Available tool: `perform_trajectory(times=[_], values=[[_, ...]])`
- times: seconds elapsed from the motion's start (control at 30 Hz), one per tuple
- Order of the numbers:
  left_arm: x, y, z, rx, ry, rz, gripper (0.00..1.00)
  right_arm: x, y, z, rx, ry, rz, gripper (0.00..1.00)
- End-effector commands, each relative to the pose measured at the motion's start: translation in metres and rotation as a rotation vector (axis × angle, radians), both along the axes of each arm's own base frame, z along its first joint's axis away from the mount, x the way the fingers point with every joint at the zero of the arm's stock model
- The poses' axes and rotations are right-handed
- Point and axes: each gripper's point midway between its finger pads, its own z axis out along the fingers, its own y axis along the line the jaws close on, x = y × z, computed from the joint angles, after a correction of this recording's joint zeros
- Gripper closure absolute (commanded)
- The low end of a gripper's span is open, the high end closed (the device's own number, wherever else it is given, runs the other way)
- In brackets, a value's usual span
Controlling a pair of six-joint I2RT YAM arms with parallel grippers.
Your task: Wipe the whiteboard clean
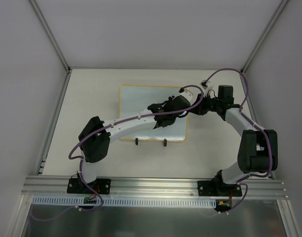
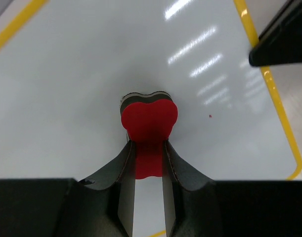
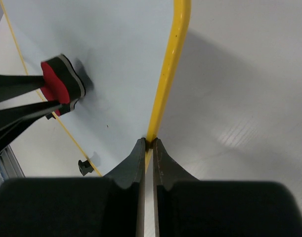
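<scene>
Left hand point(image 2: 149, 146) with red block point(image 2: 149, 117) on whiteboard point(image 2: 66, 94)

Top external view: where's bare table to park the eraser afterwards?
Bare table lies left of the whiteboard, up to the left wall, and in a strip behind it. Crowded: the board's right edge, where the right gripper pinches the frame and the left gripper holds the red eraser.

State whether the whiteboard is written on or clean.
Almost clean: the visible whiteboard shows no handwriting, only a tiny red speck beside the red eraser held by the left end effector.
</scene>
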Motion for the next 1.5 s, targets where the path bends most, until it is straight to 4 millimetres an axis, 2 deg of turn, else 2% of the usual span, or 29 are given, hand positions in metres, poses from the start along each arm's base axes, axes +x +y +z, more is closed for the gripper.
perform_trajectory(times=[0.0, 0.2, 0.47, 0.63, 0.77, 0.8, 0.9, 1.0, 1.2, 1.23, 1.37, 1.43, 1.47], values=[[0.015, -0.011, 0.016, -0.001, -0.039, -0.011, 1.0, 0.004, -0.002, 0.011, -0.037, -0.08, 0.001, 1.0], [0.025, -0.024, -0.001, 0.049, -0.026, -0.054, 1.0, 0.001, -0.003, 0.006, -0.042, -0.066, -0.003, 1.0], [0.01, -0.026, -0.034, 0.077, 0.046, -0.09, 1.0, 0.002, -0.003, 0.009, -0.049, -0.077, -0.013, 1.0], [-0.016, -0.038, -0.047, 0.114, 0.064, -0.157, 1.0, 0.002, -0.004, 0.009, -0.056, -0.08, -0.017, 1.0], [-0.039, -0.04, -0.059, 0.131, 0.087, -0.184, 1.0, 0.001, -0.003, 0.009, -0.056, -0.082, -0.014, 1.0], [-0.044, -0.035, -0.067, 0.144, 0.106, -0.187, 1.0, 0.002, -0.002, 0.009, -0.057, -0.082, -0.014, 1.0], [-0.057, -0.027, -0.069, 0.13, 0.137, -0.17, 1.0, 0.002, -0.002, 0.009, -0.058, -0.082, -0.013, 1.0], [-0.058, -0.019, -0.057, 0.113, 0.123, -0.142, 1.0, 0.002, -0.001, 0.009, -0.057, -0.081, -0.012, 1.0], [-0.035, -0.001, 0.011, 0.001, 0.024, -0.061, 1.0, 0.003, -0.002, 0.009, -0.064, -0.084, -0.019, 0.99], [-0.023, 0.009, 0.02, -0.021, 0.016, -0.025, 1.0, 0.003, -0.002, 0.01, -0.065, -0.086, -0.02, 0.98], [0.002, 0.043, 0.061, -0.114, -0.026, 0.07, 1.0, 0.004, -0.004, 0.013, -0.068, -0.093, -0.031, 0.9], [0.009, 0.058, 0.068, -0.132, -0.03, 0.102, 1.0, 0.004, -0.004, 0.013, -0.066, -0.092, -0.03, 0.85], [0.016, 0.07, 0.077, -0.156, -0.041, 0.131, 1.0, 0.004, -0.004, 0.013, -0.067, -0.091, -0.032, 0.83]])
